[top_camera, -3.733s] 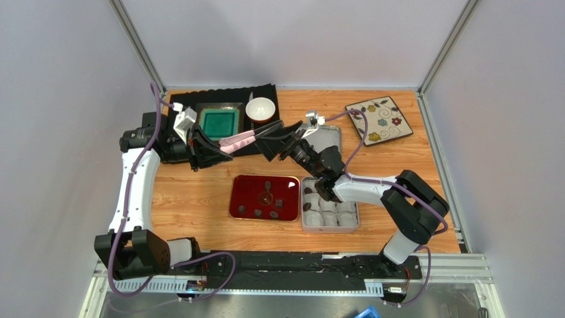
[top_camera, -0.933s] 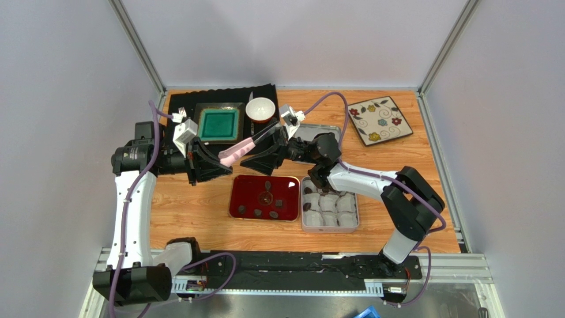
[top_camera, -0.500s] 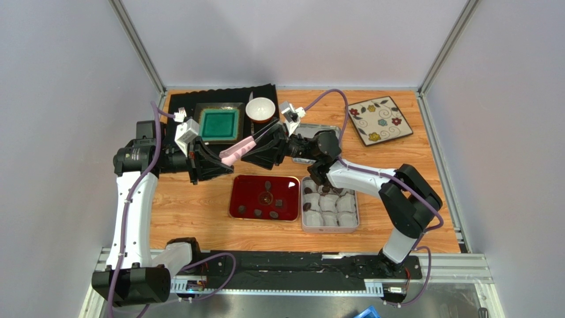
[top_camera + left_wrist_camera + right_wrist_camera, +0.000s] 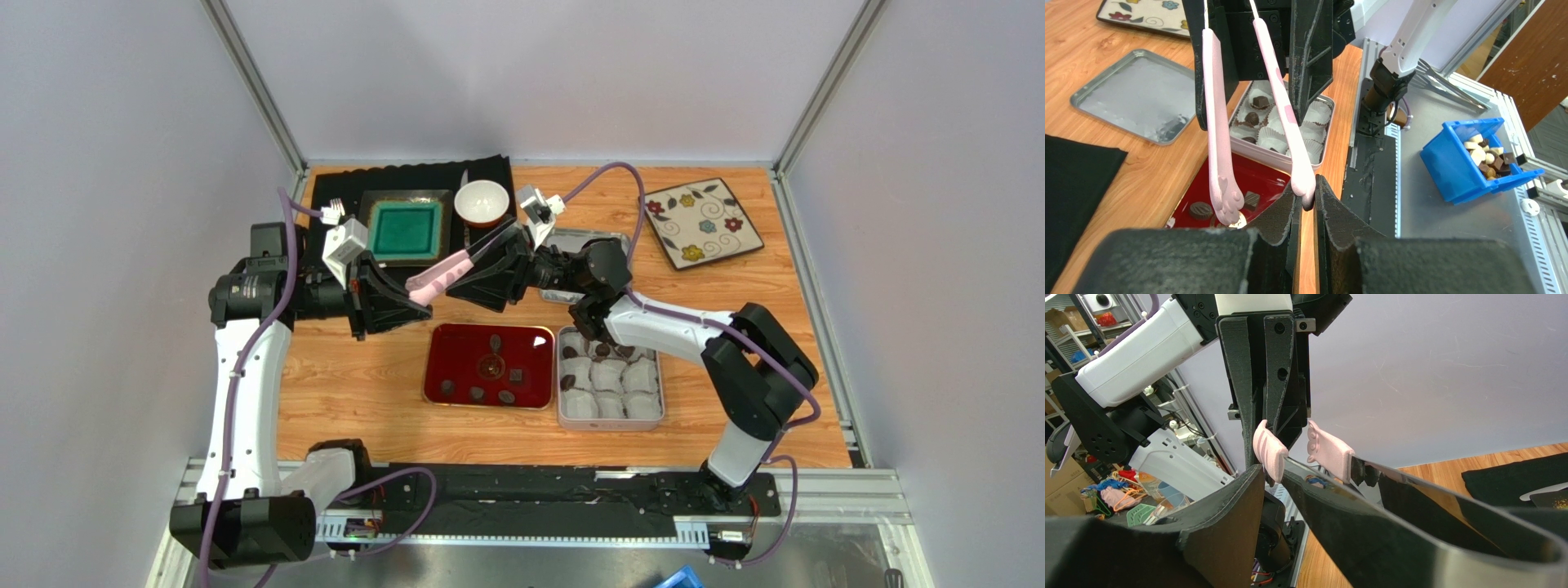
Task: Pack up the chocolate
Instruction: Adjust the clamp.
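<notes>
Above the glossy red rectangular tray (image 4: 464, 358), both claws meet on the pale pink plastic tongs (image 4: 436, 276), so I judge this to be a hand-over of the tool. Your left claw (image 4: 1306, 195) is pinched almost closed on the tip of one tong arm. Your right claw (image 4: 1275, 473) stands half closed with a finger outside each arm, seemingly bearing on them. Squeeze with the right only until the arms are firmly held, not until the tips meet. Open the left only once that hold is sure, then bring the tips straight down to the tray.

Counted:
- one wooden counter (image 4: 356, 380)
- one black cloth mat (image 4: 405, 178) behind the tray, carrying one green square dish (image 4: 405, 229) and one white round bowl (image 4: 482, 200)
- one flowered square plate (image 4: 702, 223), well to the tray's right and behind it
- one shallow silver metal lid (image 4: 1131, 92) behind the tray
- one silver rectangular tin (image 4: 612, 425) just beside the tray's right edge
- white crinkled paper cups (image 4: 638, 398) lining the tin in three columns, the far row hidden under your right arm

Of the small dark brown chocolate pieces (image 4: 504, 397), five lie on the tray for certain, with perhaps a sixth at its centre mark. At least three sit in the tin's cups.
</notes>
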Controlling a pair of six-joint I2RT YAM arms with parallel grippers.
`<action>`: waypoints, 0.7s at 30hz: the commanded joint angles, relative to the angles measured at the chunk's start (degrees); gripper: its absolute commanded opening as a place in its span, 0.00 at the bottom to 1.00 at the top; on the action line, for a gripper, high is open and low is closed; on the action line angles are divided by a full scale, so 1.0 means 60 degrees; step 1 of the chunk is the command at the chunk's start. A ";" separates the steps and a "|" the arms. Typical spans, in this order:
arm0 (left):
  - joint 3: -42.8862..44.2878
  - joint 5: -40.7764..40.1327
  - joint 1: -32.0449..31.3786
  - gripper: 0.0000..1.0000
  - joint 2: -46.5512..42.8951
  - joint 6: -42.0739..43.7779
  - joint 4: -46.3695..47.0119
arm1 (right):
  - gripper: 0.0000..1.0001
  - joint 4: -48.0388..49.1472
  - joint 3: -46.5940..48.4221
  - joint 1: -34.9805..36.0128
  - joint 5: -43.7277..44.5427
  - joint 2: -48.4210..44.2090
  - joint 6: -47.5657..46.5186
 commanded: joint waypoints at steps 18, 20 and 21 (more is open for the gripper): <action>0.0089 0.2947 -0.0078 0.08 -0.0139 -0.0270 0.0075 | 0.55 0.2695 0.0128 -0.0010 0.0322 0.0469 0.1958; 0.0090 0.2947 -0.0063 0.08 -0.0139 -0.0270 0.0075 | 0.48 0.2695 0.0099 -0.0039 0.0336 0.0440 0.2002; 0.0104 0.2947 -0.0078 0.08 -0.0139 -0.0270 0.0075 | 0.44 0.2710 0.0099 -0.0039 0.0366 0.0454 0.2104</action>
